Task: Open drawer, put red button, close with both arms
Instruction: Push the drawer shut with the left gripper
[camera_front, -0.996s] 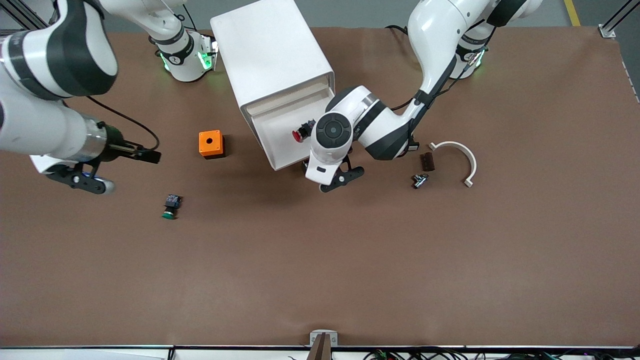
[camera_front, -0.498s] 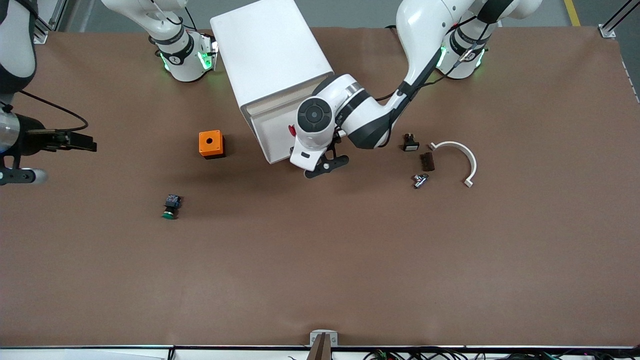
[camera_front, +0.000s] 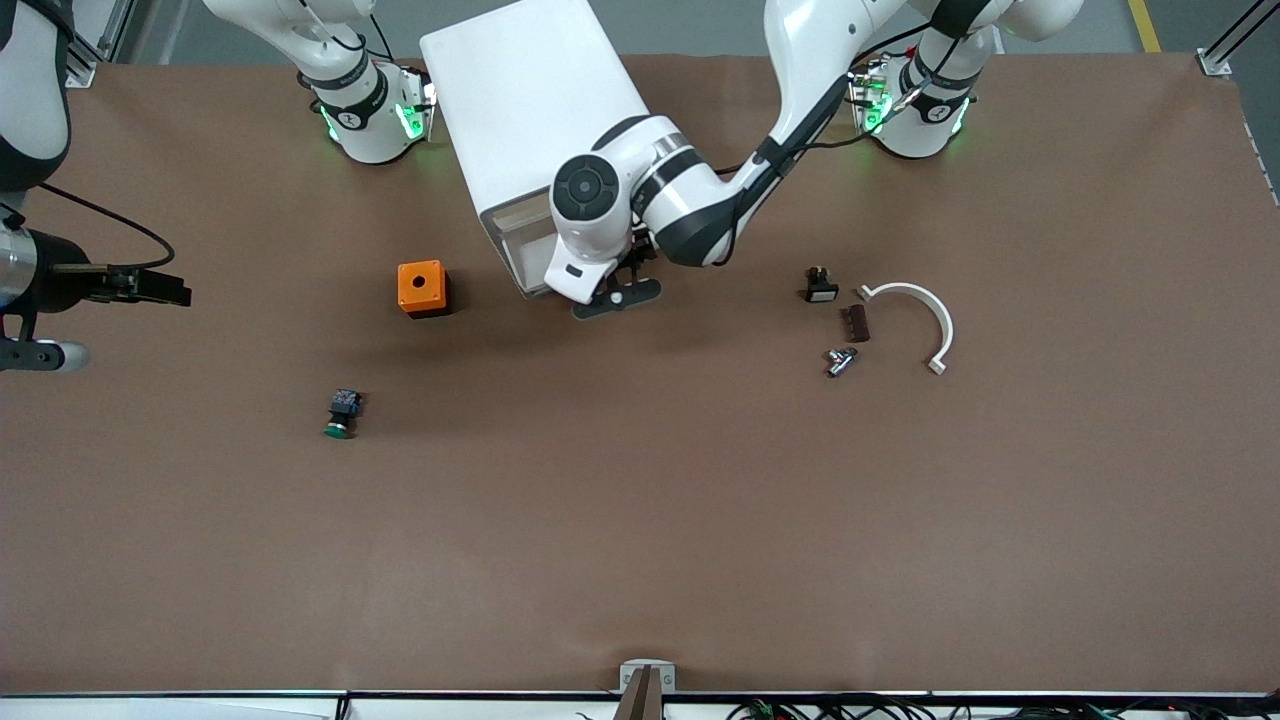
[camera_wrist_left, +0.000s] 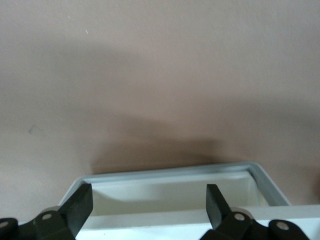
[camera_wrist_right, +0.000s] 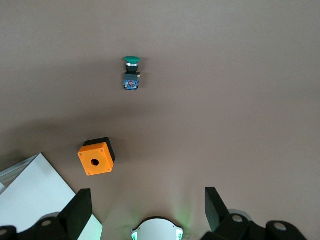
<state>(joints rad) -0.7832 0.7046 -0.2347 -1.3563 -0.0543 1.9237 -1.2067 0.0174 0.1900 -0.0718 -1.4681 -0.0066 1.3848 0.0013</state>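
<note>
You see one container here: the white cabinet that stands between the two arm bases, with its drawer facing the front camera at a slant. The drawer is pulled out only a little. In the front view a narrow strip of its pale inside shows, and the left arm's wrist covers the rest. In the left wrist view you look into a part of the drawer: white walls, a grey-white rim, and nothing lying in the part that shows.

You cannot see the red button in any view. Whether it lies in the hidden part of the drawer, the pictures do not tell.

The left gripper is at the drawer's front end, well above the table. Its fingers stand wide and hold nothing.

The right gripper waits in the air over the right arm's end of the table. Its fingers are also wide and empty.

On the table near the cabinet, toward the right arm's end, sits an orange box with a round hole in its top. Nearer to the front camera lies the green button, on its side. Toward the left arm's end lie a small black part, a brown piece, a metal piece and a white arc.

The marks on the arm bases are too small to read.
</note>
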